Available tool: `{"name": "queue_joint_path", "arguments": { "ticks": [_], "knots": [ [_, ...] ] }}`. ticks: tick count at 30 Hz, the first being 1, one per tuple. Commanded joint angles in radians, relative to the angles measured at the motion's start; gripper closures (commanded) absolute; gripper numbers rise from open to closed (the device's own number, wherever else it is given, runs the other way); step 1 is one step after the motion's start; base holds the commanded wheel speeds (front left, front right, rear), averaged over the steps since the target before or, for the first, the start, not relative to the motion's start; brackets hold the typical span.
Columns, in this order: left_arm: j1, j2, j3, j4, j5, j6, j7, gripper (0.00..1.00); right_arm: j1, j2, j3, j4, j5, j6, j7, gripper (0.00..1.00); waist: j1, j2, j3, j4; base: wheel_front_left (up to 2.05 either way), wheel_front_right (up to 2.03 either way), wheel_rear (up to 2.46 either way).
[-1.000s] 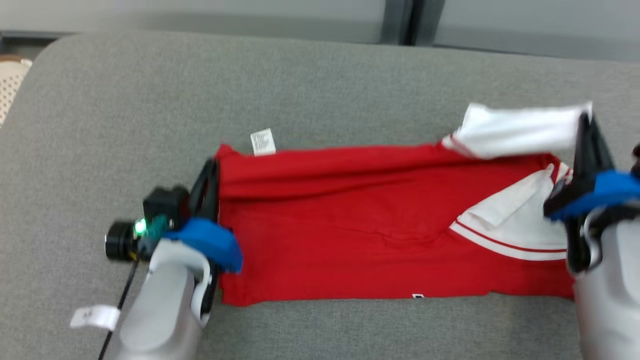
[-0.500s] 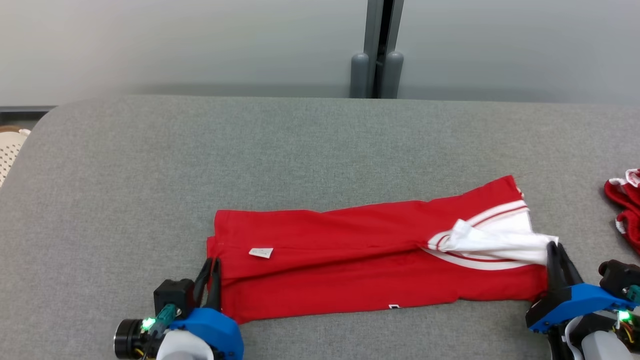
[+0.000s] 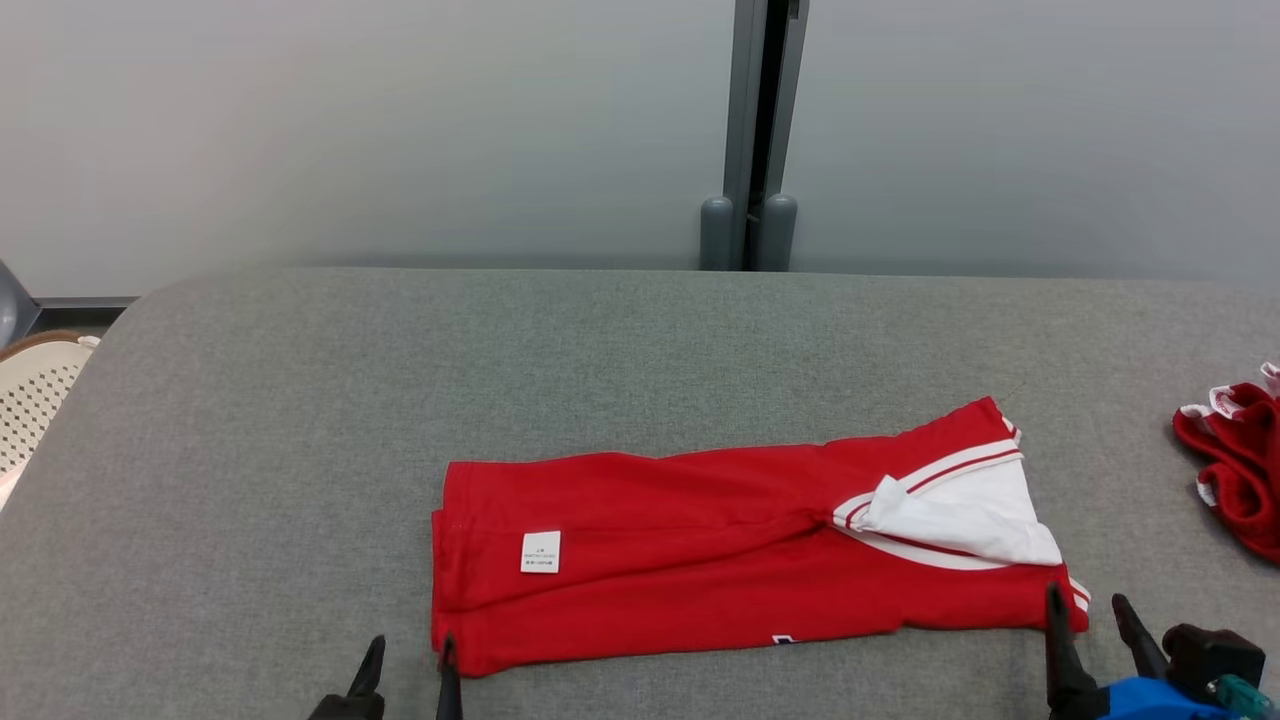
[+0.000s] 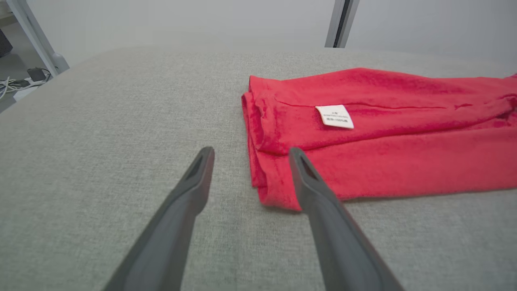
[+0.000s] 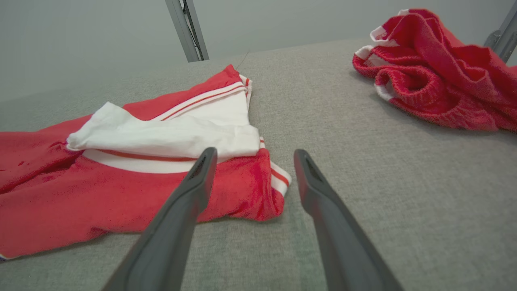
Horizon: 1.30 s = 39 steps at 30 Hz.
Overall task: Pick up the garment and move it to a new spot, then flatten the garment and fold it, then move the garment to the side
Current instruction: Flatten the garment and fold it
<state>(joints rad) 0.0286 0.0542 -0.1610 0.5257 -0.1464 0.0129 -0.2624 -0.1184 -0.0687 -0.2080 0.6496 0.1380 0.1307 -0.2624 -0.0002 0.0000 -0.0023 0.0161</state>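
The garment (image 3: pixel 700 570), red with a white striped sleeve (image 3: pixel 950 510) and a white label (image 3: pixel 541 552), lies folded into a long strip on the grey padded table (image 3: pixel 600 360). My left gripper (image 3: pixel 410 660) stands open just off its near left corner, nothing between the fingers. In the left wrist view the left gripper (image 4: pixel 250 153) frames the garment's (image 4: pixel 383 153) left hem. My right gripper (image 3: pixel 1087 605) stands open at the near right corner. In the right wrist view the right gripper (image 5: pixel 255 153) is beside the garment's (image 5: pixel 80 202) striped cuff end, empty.
A second red and white garment (image 3: pixel 1235 470) lies crumpled at the table's right edge, also in the right wrist view as a crumpled heap (image 5: pixel 436 81). A white perforated basket (image 3: pixel 30 400) sits beyond the left edge. A grey post (image 3: pixel 750 130) stands behind the table.
Both grippers have opened and let go of the garment, then drawn back toward the near edge. The garment now lies folded lengthwise. The head camera has tilted up.
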Motion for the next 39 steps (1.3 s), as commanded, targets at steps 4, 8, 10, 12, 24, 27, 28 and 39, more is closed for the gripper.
{"name": "queue_joint_path", "arguments": {
  "ticks": [4,8,10,12,24,27,28,39],
  "knots": [
    [0.027,-0.002,-0.008,-0.02,0.016,-0.008,-0.003,0.0,0.028,0.01,0.01,0.011,-0.006,0.0,-0.003,0.0,0.0002,0.0,-0.001,0.0,0.0,0.0,0.0],
    [0.016,-0.003,-0.026,-0.022,0.021,-0.021,-0.003,0.0,-0.016,0.012,0.019,0.029,-0.013,0.0,-0.003,0.0,0.0002,0.0,0.01,0.004,0.0,0.0,0.0],
    [-0.001,-0.004,-0.033,-0.024,0.023,-0.022,-0.003,0.0,-0.059,0.002,0.019,0.039,-0.016,0.0,-0.003,0.0,0.0002,0.0,0.026,0.01,0.0,0.0,0.0],
    [-0.017,-0.003,-0.045,-0.021,0.015,-0.031,-0.003,0.0,-0.103,-0.009,0.012,0.066,-0.02,0.0,-0.003,0.0,0.0002,0.0,0.043,0.019,0.0,0.0,0.0],
    [-0.085,-0.003,-0.065,0.008,0.017,-0.045,-0.003,0.0,-0.356,-0.041,-0.11,0.387,-0.071,0.0,0.076,0.0,0.0002,0.0,0.144,0.088,0.0,0.0,0.0],
    [-0.089,-0.003,-0.058,0.013,0.02,-0.049,-0.003,0.0,-0.343,-0.038,-0.136,0.471,-0.082,0.0,0.088,0.0,0.0002,0.0,0.147,0.094,0.0,0.0,0.0],
    [-0.089,-0.004,-0.056,0.014,0.021,-0.049,-0.003,0.0,-0.337,-0.033,-0.146,0.497,-0.076,-0.001,0.091,0.54,0.0002,0.0,0.147,0.094,0.0,0.0,0.0],
    [-0.06,-0.004,-0.06,0.011,0.012,-0.053,-0.003,0.0,-0.294,-0.105,-0.224,0.396,-0.074,-0.001,-0.002,1.0,0.0002,0.0,0.083,0.014,0.0,0.0,0.0]
  ]
}}
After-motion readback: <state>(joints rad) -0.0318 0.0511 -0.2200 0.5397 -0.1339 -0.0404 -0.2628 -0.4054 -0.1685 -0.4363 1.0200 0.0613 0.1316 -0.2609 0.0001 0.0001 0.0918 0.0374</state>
